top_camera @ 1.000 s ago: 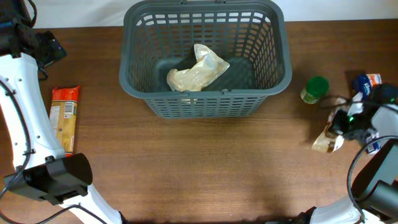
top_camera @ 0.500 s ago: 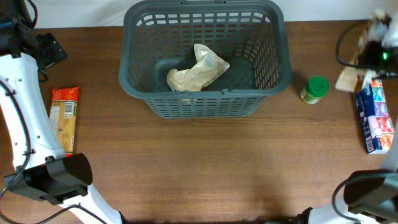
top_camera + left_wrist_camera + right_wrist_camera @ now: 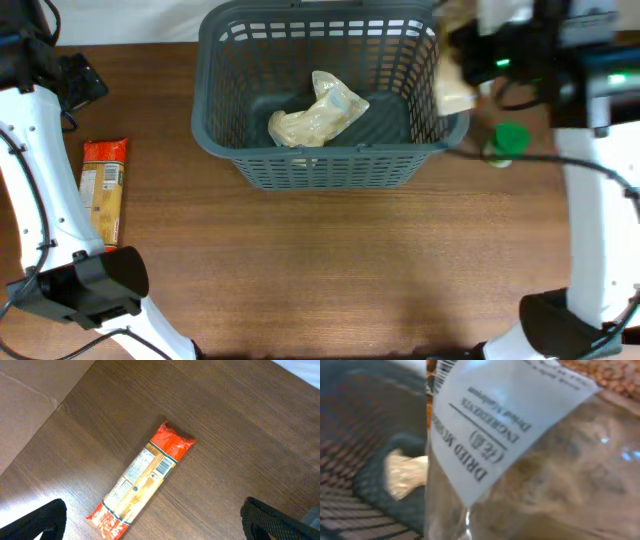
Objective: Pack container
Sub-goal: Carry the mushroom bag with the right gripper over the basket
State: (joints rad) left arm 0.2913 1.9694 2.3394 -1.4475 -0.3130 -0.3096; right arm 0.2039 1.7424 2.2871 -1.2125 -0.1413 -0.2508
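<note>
**Mushroom bag over the basket's right rim**

Basket: dark grey plastic, rectangular with rounded corners, slotted lattice walls, solid base. It sits at the far middle of the brown wood-grain tabletop. Inside lies one crumpled clear pouch with pale contents.

Right gripper: blurred in the overhead view, jaws clamped on a mushroom bag of clear, glossy film. In the wrist view a white label reads "DRIED MUSHROOM" and brownish contents show through. The bag hangs above the basket's right rim.

Left gripper: jaws spread wide, holding nothing, above a long flat orange packet with a crimped end.

A green-lidded jar stands just right of the basket.

Against half a second ago: the right arm and bag were at the tabletop's far right edge and are now at the basket. The pouch, jar and packet lie as before.
</note>
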